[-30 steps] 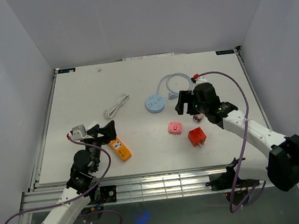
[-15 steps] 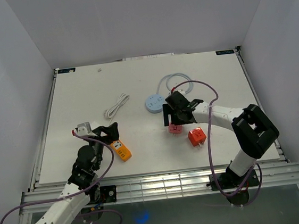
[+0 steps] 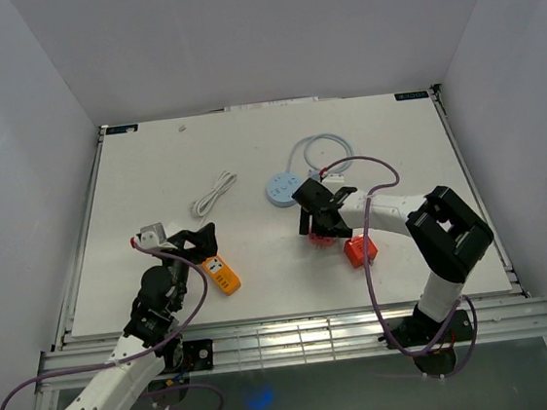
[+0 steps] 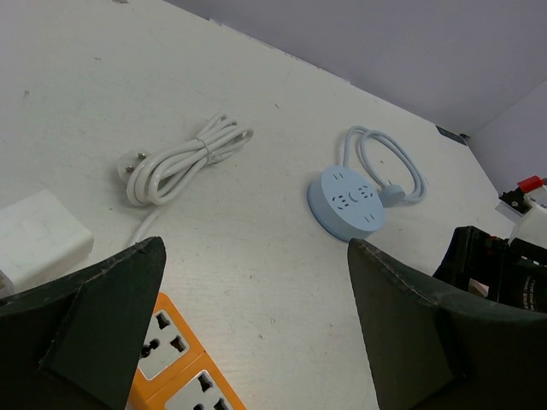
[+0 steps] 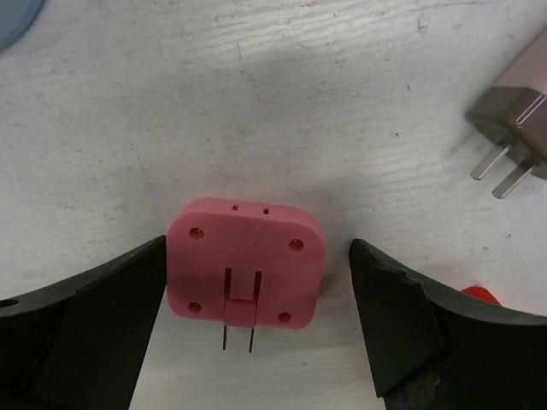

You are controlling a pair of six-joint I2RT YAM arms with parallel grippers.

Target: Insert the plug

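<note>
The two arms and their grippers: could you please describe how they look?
The left arm and right arm have white links and black joints; a purple cable loops along each. The left gripper and right gripper are black, each with two broad wedge-shaped fingers.

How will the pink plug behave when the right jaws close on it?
Pink plug: likely rigid and light, a small moulded block. Its smooth rounded corners may slip or twist if gripped off-centre. Lying flat, it should slide rather than tip.
</note>
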